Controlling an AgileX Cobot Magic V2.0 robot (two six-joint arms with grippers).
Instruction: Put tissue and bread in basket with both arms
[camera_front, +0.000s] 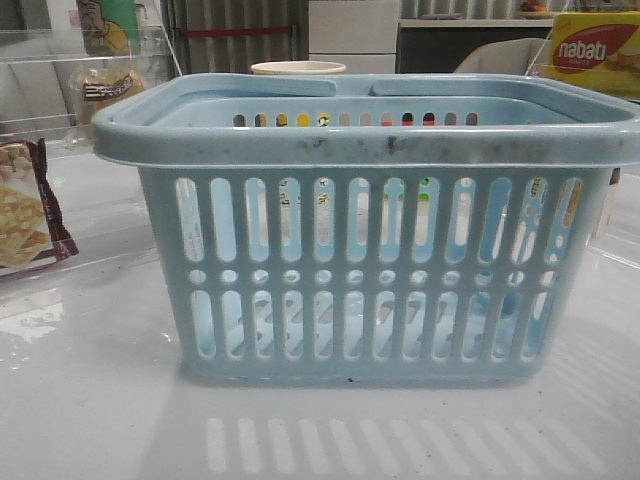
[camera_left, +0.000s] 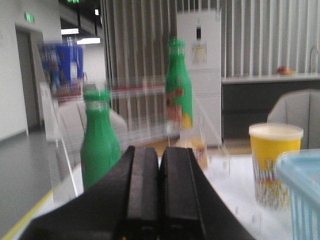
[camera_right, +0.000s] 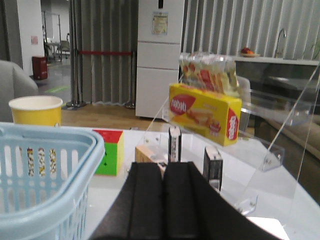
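Observation:
The light-blue basket (camera_front: 370, 240) fills the middle of the front view, and I see nothing inside it; its rim also shows in the right wrist view (camera_right: 45, 165) and the left wrist view (camera_left: 300, 175). The bread (camera_front: 105, 88), a bun in clear wrap with a dark label band, lies on the clear shelf at the back left. Two small dark flat packets (camera_right: 212, 167) (camera_right: 174, 143) stand upright on the clear rack to the basket's right; I cannot tell which is the tissue. My left gripper (camera_left: 160, 152) and right gripper (camera_right: 164, 167) are shut and empty, both hidden in the front view.
A maroon-edged cracker packet (camera_front: 25, 215) lies left of the basket. Two green bottles (camera_left: 100, 140) (camera_left: 178, 90) stand on the left shelf. A yellow cup (camera_left: 274, 165) stands behind the basket. A yellow nabati box (camera_right: 202, 112), a colour cube (camera_right: 112, 150) and a small cardboard box (camera_right: 149, 155) are at the right.

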